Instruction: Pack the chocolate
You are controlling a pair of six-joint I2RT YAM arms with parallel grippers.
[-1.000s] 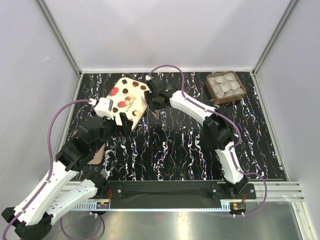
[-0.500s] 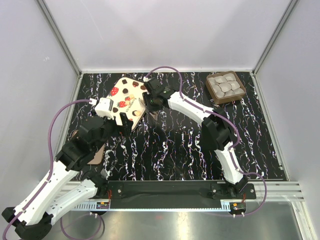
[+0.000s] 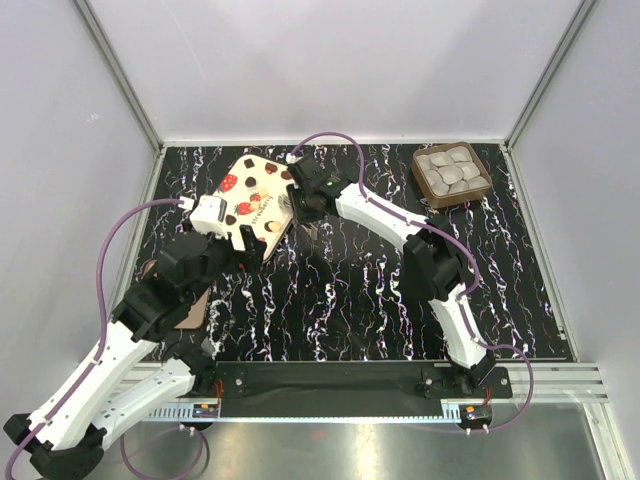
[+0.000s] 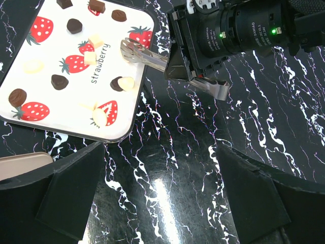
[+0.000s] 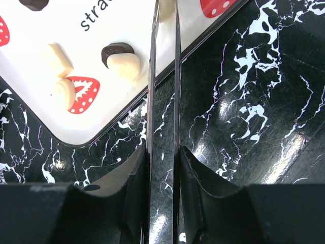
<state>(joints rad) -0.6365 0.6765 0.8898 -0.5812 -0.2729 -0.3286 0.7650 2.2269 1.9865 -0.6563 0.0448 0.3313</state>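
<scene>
The chocolate (image 3: pixel 450 170), several small brown and cream pieces, lies on a cream strawberry tray near both grippers; a small square brown box (image 3: pixel 484 186) at the table's back right holds only empty pale cups. My right gripper (image 3: pixel 303 203) (image 5: pixel 162 152) is shut on thin metal tongs (image 5: pixel 151 101) (image 4: pixel 147 57), whose tips reach over the right edge of the cream strawberry tray (image 3: pixel 252 190) (image 4: pixel 66 86) (image 5: pixel 91 76). Just in front of that tray, my left gripper (image 3: pixel 247 240) (image 4: pixel 162 203) hangs wide open over bare table with nothing between its fingers.
A flat tan container (image 3: pixel 190 312) (image 4: pixel 20 161) lies at the left, mostly hidden under my left arm. White walls close in the black marbled table (image 3: pixel 340 300) on three sides. The right arm stretches across the middle toward the strawberry tray.
My right gripper with the tongs has shifted slightly left toward the strawberry tray. The left arm and the tray of chocolate have not moved.
</scene>
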